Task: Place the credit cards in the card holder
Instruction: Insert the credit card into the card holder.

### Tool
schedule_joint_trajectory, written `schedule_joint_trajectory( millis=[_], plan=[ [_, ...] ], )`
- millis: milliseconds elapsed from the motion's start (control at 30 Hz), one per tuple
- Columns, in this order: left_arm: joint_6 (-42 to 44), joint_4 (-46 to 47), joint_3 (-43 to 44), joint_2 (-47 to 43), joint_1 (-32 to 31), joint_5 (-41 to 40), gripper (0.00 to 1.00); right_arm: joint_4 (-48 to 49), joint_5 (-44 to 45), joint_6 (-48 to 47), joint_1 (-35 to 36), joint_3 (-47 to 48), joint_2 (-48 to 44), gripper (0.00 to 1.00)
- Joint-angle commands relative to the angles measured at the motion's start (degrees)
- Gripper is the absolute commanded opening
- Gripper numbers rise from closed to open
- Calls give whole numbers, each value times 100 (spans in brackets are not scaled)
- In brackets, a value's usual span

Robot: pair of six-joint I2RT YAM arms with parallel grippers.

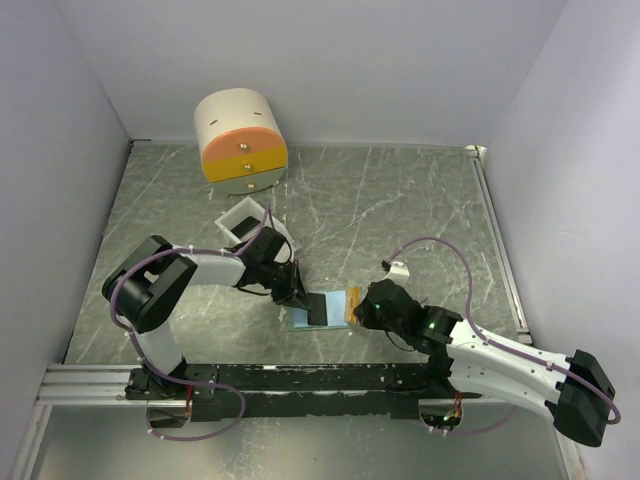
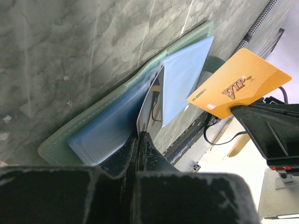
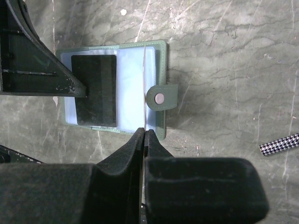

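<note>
The card holder (image 1: 335, 298) lies open on the table, grey-green outside and pale blue inside, its clasp (image 3: 161, 98) at the right. My left gripper (image 1: 298, 298) is shut on a dark credit card (image 1: 317, 308) held over the holder's left half; the card also shows in the left wrist view (image 2: 150, 107) and the right wrist view (image 3: 96, 91). My right gripper (image 1: 360, 308) is shut on the orange-yellow credit card (image 2: 238, 84) marked VIP, held on edge over the holder's right half. In the right wrist view that card (image 3: 145, 79) is only a thin line.
A cream cylinder (image 1: 240, 140) with orange and yellow drawers stands at the back left. A white open box (image 1: 243, 222) sits just behind the left arm. A black-and-white checked strip (image 3: 279, 143) lies right of the holder. A metal rail (image 1: 300, 378) runs along the near edge.
</note>
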Motion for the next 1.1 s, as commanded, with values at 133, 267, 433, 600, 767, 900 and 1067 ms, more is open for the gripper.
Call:
schedule_joint_trajectory(
  millis=[133,267,433,600,767,900,1067],
  plan=[
    [-277,153,-206,4,-59,-551,7,-1,58,103,12,-155,-136,0],
    [-261,103,-120,22,-65,-657,7,57,28,134,11,-216,-165,0],
    [-119,-1,-21,85,-61,-694,7,59,-18,143,15,-239,-187,0],
    [-66,-145,20,43,-66,-819,7,3,4,142,13,-256,-258,0],
    [-221,74,-57,30,-53,-633,7,6,-6,144,10,-265,-267,0],
    [-384,452,-206,72,-65,-299,7,14,1,148,11,-285,-264,0],
    [-587,840,-327,186,-78,-103,7,101,-49,147,17,-297,-196,0]
  ],
)
